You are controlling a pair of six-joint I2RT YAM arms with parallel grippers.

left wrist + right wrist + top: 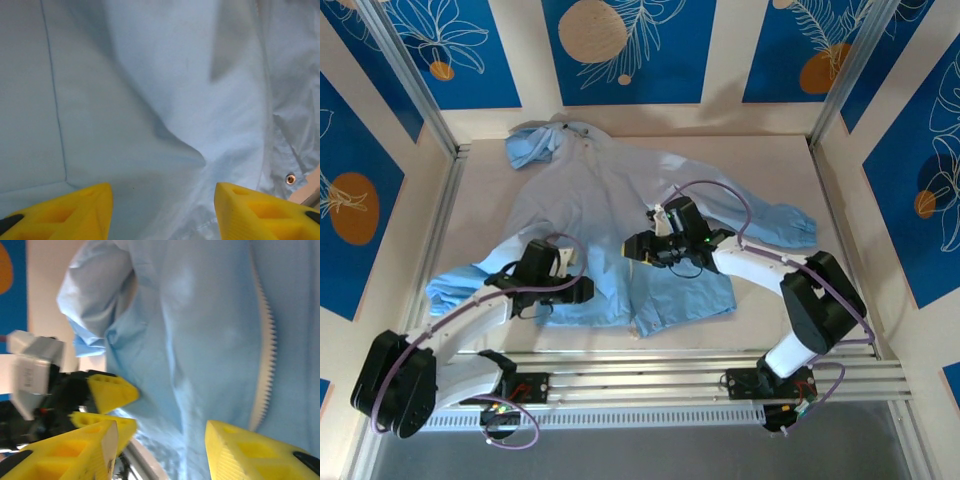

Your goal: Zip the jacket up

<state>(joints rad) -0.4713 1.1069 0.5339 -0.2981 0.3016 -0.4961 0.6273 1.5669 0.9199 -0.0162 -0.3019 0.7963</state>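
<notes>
Under L hand [162, 212] & R hand [160, 452], both spread: jacket [605, 195]; zipper [265, 355] nr R.

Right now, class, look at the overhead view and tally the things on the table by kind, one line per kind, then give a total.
Jacket: 1
Robot arms: 2 (left arm, right arm)
Total: 3
</notes>
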